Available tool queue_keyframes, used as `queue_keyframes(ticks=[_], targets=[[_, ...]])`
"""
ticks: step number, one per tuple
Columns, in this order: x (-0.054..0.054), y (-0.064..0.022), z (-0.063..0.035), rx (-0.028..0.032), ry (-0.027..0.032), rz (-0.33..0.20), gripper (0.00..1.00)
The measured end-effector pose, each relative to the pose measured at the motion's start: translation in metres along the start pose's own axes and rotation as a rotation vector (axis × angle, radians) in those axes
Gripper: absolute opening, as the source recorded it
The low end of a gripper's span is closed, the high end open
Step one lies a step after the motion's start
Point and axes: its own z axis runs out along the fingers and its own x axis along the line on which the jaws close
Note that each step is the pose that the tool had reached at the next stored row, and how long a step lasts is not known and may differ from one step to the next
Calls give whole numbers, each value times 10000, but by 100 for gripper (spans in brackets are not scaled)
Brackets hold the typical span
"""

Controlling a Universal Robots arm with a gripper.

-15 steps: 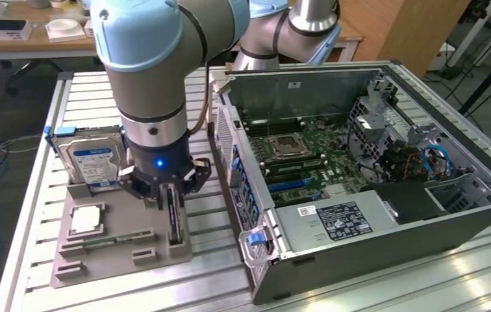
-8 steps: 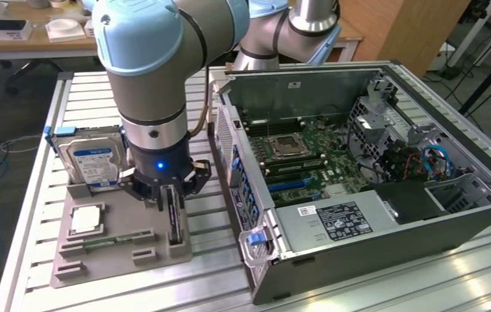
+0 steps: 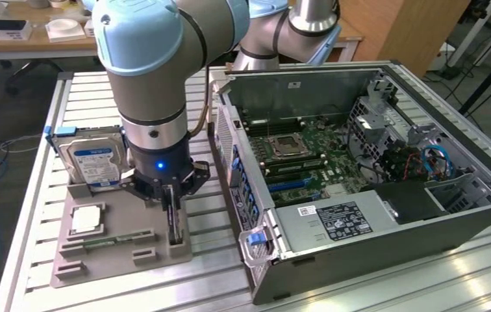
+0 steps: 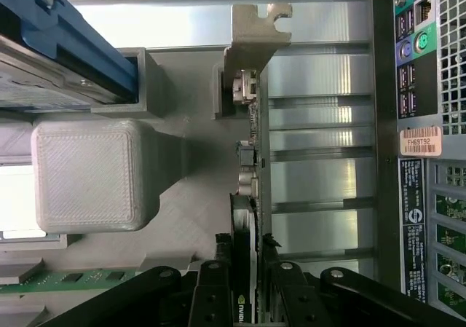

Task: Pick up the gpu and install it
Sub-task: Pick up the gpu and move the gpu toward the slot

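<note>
The gpu (image 3: pixel 175 229) stands on its edge in a slot of the grey holder tray (image 3: pixel 124 227), at the tray's side nearest the computer case. My gripper (image 3: pixel 172 201) reaches straight down onto it. In the wrist view the gpu (image 4: pixel 251 159) shows edge-on, its silver end bracket (image 4: pixel 251 36) at the far end and its black fan side between my fingers. The gripper (image 4: pixel 247 269) is shut on the card, with black fingers (image 4: pixel 211 290) pressed against both faces. The card still sits in the tray.
On the same tray stand a silver hard drive (image 3: pixel 94 159) with a blue label, a processor (image 3: pixel 87 218) and a slim memory stick (image 3: pixel 107 242). The open computer case (image 3: pixel 358 175) lies at the exterior view's right, motherboard (image 3: pixel 306 156) exposed, its rear panel (image 4: pixel 422 159) close beside the gpu.
</note>
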Motion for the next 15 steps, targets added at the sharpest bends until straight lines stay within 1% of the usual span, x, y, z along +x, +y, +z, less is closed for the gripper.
queue_keyframes(ticks=[2, 3, 6, 15], targets=[[-1, 1, -18, -3, -4, 0, 26], [-1, 3, -56, -2, -2, 0, 26], [-3, 8, -180, -15, 0, 1, 26], [-7, 24, -591, -52, 4, 1, 26]])
